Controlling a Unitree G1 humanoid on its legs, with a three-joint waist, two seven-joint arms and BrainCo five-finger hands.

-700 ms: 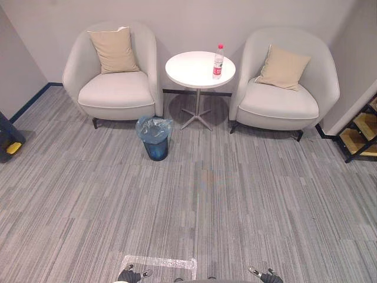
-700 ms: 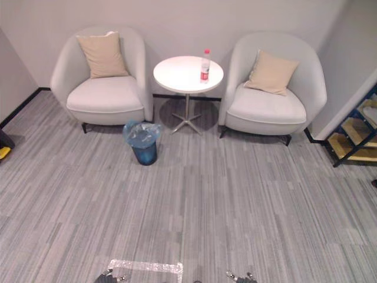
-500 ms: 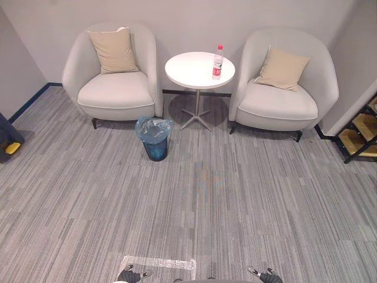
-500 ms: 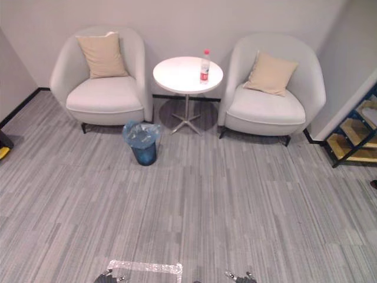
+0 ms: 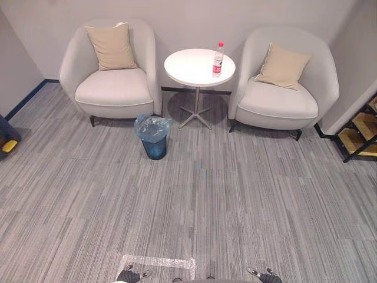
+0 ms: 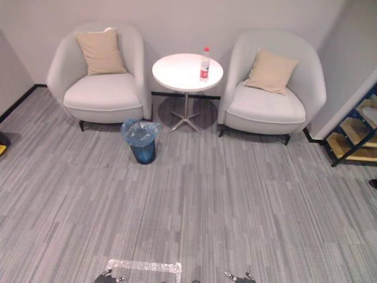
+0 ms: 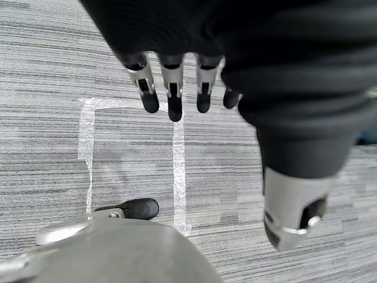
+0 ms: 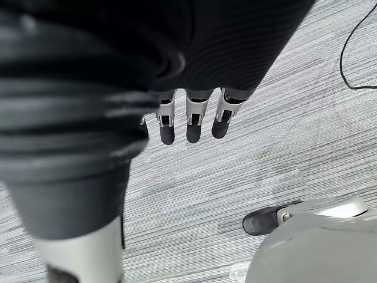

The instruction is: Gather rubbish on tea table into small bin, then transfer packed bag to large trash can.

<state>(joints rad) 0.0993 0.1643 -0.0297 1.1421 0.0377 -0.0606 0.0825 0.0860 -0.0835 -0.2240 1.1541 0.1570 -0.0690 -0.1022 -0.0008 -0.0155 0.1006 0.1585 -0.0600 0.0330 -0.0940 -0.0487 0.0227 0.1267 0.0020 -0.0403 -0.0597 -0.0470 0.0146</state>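
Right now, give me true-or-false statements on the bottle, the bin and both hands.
The clear red-capped plastic bottle stands upright on the round white table. True.
The small blue bin with its plastic liner sits on an armchair. False: it stands on the grey carpet.
The left hand grips the bottle. False: its fingers hang straight, holding nothing.
The right hand is open above the carpet. True.
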